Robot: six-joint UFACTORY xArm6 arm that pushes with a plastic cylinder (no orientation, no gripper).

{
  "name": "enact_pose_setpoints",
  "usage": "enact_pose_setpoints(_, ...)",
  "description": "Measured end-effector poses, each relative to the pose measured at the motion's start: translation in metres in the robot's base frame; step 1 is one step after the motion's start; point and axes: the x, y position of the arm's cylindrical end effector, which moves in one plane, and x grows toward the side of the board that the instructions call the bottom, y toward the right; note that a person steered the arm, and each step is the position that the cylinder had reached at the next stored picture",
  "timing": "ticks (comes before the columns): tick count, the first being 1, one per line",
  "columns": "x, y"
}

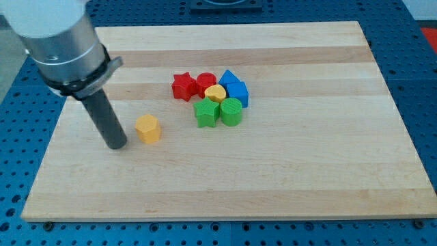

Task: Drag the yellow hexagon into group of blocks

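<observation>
A yellow hexagon block lies alone on the wooden board, left of centre. My tip rests on the board just left of it, a small gap apart. To the hexagon's right is a tight group: a red star, a red round block, a blue triangular block, a blue block, a yellow round block, a green star-like block and a green round block.
The board lies on a blue perforated table. My arm's grey body fills the view's top left, above the rod.
</observation>
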Motion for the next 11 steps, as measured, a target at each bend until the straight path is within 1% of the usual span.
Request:
enact_pose_setpoints(1, 0.005, 0.012)
enact_pose_setpoints(2, -0.002, 0.025)
enact_pose_setpoints(3, -0.018, 0.043)
enact_pose_setpoints(4, -0.026, 0.063)
enact_pose_setpoints(5, -0.026, 0.063)
enact_pose_setpoints(7, -0.028, 0.040)
enact_pose_setpoints(9, -0.054, 0.069)
enact_pose_setpoints(11, -0.058, 0.085)
